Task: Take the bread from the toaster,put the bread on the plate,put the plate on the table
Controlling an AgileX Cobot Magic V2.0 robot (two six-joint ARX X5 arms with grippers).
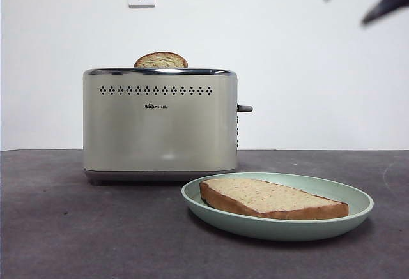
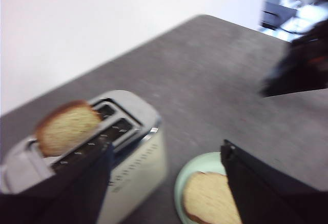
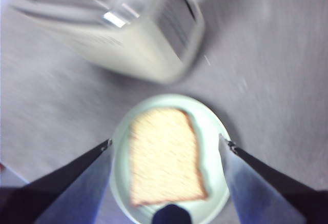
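Bread [image 1: 271, 199] lies flat on plate [image 1: 358, 197], plate on table [image 1: 57, 228] at toaster's [image 1: 160, 122] 4 o'clock. R gripper [image 3: 166, 144] hovers high to the right, jaws wide, empty; L gripper [image 2: 166, 155] likewise wide. Bread looks light, soft, crumbly; plate stiff, slick — best pinched at rim.

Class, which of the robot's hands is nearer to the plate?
Right. The right hand hangs open high and to the right of the plate and its bread. The left hand, also open, sits off to the side, high up and back from the toaster and plate.

Black, tapered, flat-sided jaws on right hand [image 3: 166, 144].
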